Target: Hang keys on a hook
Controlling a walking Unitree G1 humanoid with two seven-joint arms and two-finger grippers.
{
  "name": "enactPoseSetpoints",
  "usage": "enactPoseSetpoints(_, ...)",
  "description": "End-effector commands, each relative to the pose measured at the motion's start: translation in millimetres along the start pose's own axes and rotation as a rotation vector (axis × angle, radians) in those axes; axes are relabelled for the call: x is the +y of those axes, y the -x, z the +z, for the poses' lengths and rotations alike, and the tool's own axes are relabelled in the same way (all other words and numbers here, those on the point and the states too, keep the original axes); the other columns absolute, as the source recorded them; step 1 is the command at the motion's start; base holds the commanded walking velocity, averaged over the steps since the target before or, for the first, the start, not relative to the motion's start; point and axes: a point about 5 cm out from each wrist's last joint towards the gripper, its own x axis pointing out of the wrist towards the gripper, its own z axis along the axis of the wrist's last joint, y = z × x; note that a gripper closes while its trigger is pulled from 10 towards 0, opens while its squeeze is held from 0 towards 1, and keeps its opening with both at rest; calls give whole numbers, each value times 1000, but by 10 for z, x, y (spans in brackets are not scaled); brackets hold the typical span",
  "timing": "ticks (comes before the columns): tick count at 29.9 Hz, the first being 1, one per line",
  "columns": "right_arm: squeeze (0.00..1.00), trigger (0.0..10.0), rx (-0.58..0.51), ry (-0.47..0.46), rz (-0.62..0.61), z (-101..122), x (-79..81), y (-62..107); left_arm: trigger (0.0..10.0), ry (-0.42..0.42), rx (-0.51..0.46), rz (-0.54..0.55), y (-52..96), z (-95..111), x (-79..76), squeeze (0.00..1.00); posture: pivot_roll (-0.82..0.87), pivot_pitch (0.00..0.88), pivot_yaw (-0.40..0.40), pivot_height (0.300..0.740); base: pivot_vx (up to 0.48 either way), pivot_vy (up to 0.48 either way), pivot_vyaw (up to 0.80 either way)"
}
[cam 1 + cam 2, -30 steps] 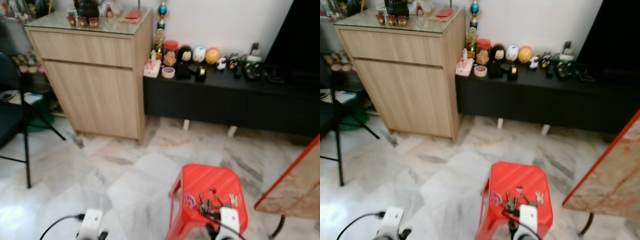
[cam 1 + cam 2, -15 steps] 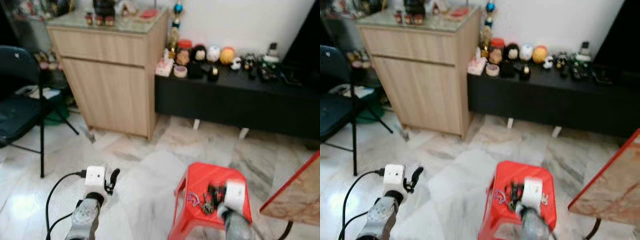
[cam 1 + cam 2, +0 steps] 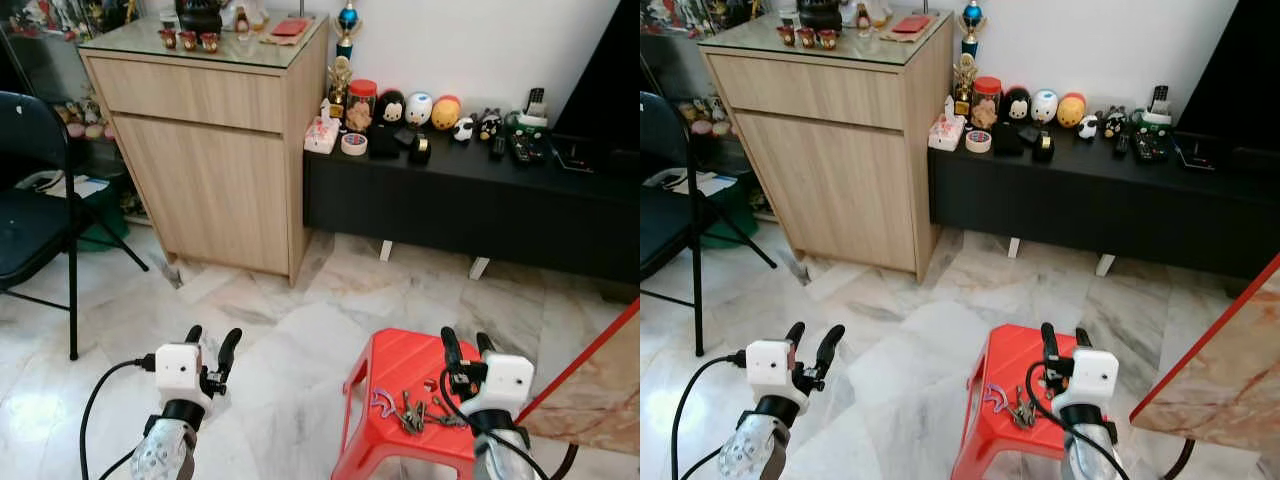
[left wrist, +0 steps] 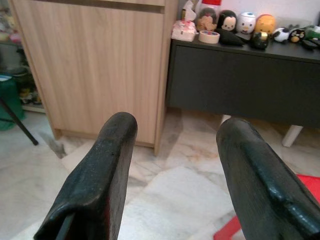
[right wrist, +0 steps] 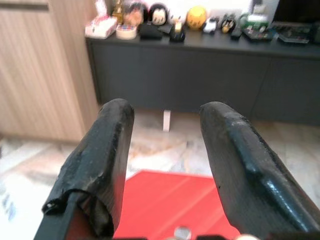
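We faced a wooden cabinet (image 3: 215,150) beside a long black console (image 3: 470,195). Nearer stood a red stool (image 3: 405,405), the keys (image 3: 410,412) lying on its seat. Our right gripper (image 3: 462,346) hovered above the stool, seemingly just beyond the keys, fingers apart. Our left gripper (image 3: 211,340) hung over bare floor, also spread.

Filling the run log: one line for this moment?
keys: on red stool | right gripper: open, above stool | left gripper: open, empty | hook: unseen
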Motion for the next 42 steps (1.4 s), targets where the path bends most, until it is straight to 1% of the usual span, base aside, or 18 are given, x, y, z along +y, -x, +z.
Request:
enactPoseSetpoints(1, 0, 10000, -4, 9, 11, 32, -13, -5, 10000, 19, 4, -18, -10, 16, -53, 0, 6, 0, -82, 740, 0, 0, 0)
enactPoseSetpoints(3, 0, 10000, 1, 13, 2, 30, -22, -8, 10000, 20, 22, -22, -18, 14, -72, 0, 6, 0, -81, 740, 0, 0, 0)
enactPoseSetpoints(4, 0, 10000, 14, 3, -21, 35, -30, -27, 10000, 33, 35, -30, -24, 22, -88, 0, 6, 0, -78, 740, 0, 0, 0)
enactPoseSetpoints(6, 0, 10000, 22, -2, -30, 33, -31, -34, 10000, 41, 38, -33, -25, 24, -94, 0, 8, 0, -78, 740, 0, 0, 0)
enactPoseSetpoints(7, 0, 10000, 40, -25, -50, 22, -26, -37, 10000, 53, 48, -40, -27, 20, -107, 0, 12, 0, -77, 740, 0, 0, 0)
enactPoseSetpoints(9, 0, 10000, 47, -34, -47, 19, -15, -35, 10000, 61, 50, -47, -29, 21, -117, 0, 12, 0, -77, 740, 0, 0, 0)
enactPoseSetpoints(12, 0, 10000, 55, -9, -10, 24, 15, -23, 10000, 66, 52, -61, -34, 29, -140, 0, 8, 0, -77, 740, 0, 0, 0)
enactPoseSetpoints(14, 0, 10000, 66, -9, -22, 12, -1, -12, 10000, 70, 52, -54, -33, 29, -138, 0, 6, 0, -77, 740, 0, 0, -525)
enactPoseSetpoints(16, 0, 10000, 78, -36, -37, -5, -20, -2, 10000, 78, 52, -56, -33, 31, -149, 0, 6, 0, -77, 740, 0, 0, -650)
enactPoseSetpoints(17, 0, 10000, 82, -31, -38, -8, -24, -2, 10000, 80, 54, -59, -35, 32, -157, 0, 5, 0, -74, 740, 0, 0, -631)
enactPoseSetpoints(20, 0, 10000, 75, -36, -38, -5, -18, -7, 10000, 85, 59, -65, -44, 35, -168, 0, 6, 0, -75, 740, 251, 0, 0)
enactPoseSetpoints(25, 0, 10000, 94, -33, -37, -1, 10, -29, 10000, 89, 52, -67, -77, 68, -164, 0, 10, 0, -77, 740, 267, 0, 0)
enactPoseSetpoints(30, 0, 10000, 96, -36, -39, 3, 6, -40, 10000, 89, 58, -72, -74, 66, -169, 0, 7, 0, -75, 740, 272, 0, 0)
enactPoseSetpoints(39, 0, 10000, 104, -41, -27, -1, 30, -70, 10000, 91, 52, -79, -109, 87, -200, 0, 13, 0, -77, 740, 307, 0, 0)
enactPoseSetpoints(42, 0, 10000, 103, -43, -28, 3, 35, -77, 10000, 88, 53, -81, -111, 88, -201, 0, 13, 0, -77, 740, 0, 0, 0)
